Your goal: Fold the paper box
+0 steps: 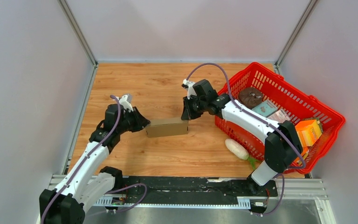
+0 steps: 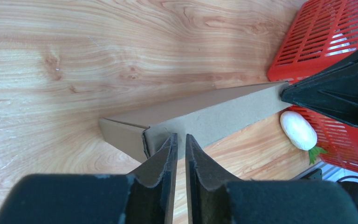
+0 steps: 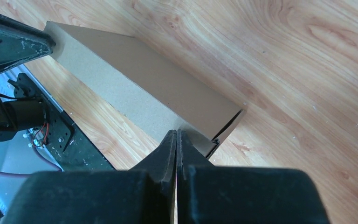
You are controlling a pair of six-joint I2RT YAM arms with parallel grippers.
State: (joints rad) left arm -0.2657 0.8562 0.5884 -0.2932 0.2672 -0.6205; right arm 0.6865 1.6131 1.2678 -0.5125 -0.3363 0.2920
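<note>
Left end effector (image 2: 181, 138) ajar, right end effector (image 3: 176, 133) closed.

Left arm (image 1: 86, 165) and right arm (image 1: 244, 116) are showing white shells, black joints; purple cables (image 1: 208, 64) are looping back from each wrist. Left gripper (image 2: 179, 136), right gripper (image 3: 176, 131) are showing black wedge fingers (image 2: 163, 161), scuffed pale along edges.

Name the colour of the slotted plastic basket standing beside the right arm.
Red. The slotted plastic basket shows best in the top external view.
</note>
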